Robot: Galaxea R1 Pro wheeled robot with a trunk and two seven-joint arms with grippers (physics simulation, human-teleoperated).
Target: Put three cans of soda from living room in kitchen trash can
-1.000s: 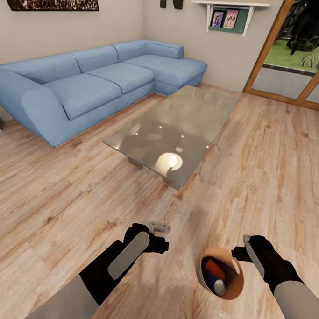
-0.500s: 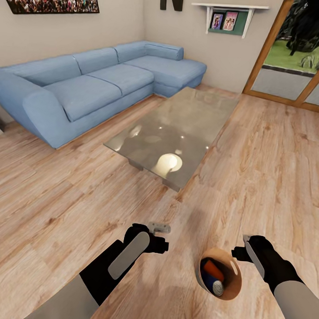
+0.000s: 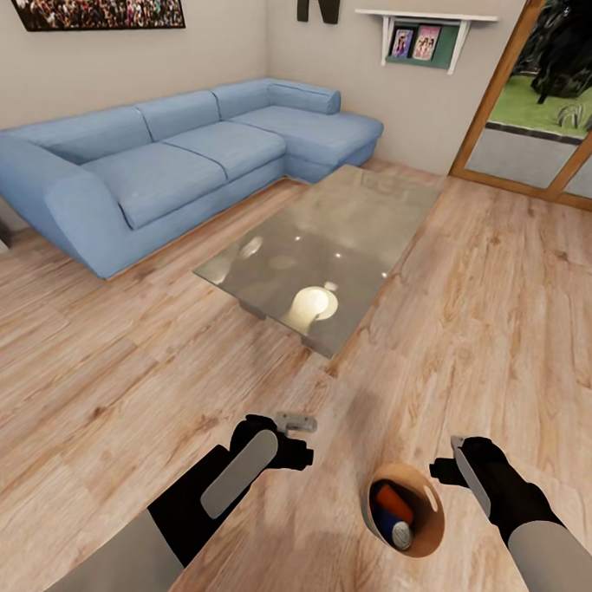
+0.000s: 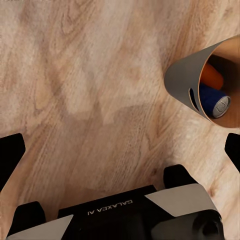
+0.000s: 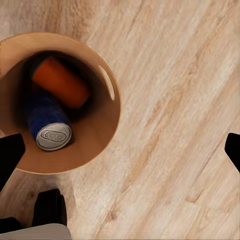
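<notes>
Nearest, at about five o'clock in the head view, the tash can [image 3: 404, 510] sits on pale, grained wood floor [image 3: 109, 382]: a round tapered bin, glossy tan inside, matte grey-beige outside. Inside lie cans of soda: an orange cylinder [image 5: 60, 82] and a blue one [image 5: 49, 122] with a silver embossed top, touching.

The right gripper [image 3: 444, 460], black with grey panels, hovers just beside the bin's rim at two o'clock from it; in its wrist view the fingertips sit at opposite edges, spread wide. The left gripper [image 3: 296, 422], at six o'clock, is likewise wide apart and holds nothing.

Farther, at twelve o'clock, a rectangular glass coffee table [image 3: 320, 245] reflects lights. Beyond, at ten o'clock, a smooth blue corner sofa [image 3: 164, 163].
</notes>
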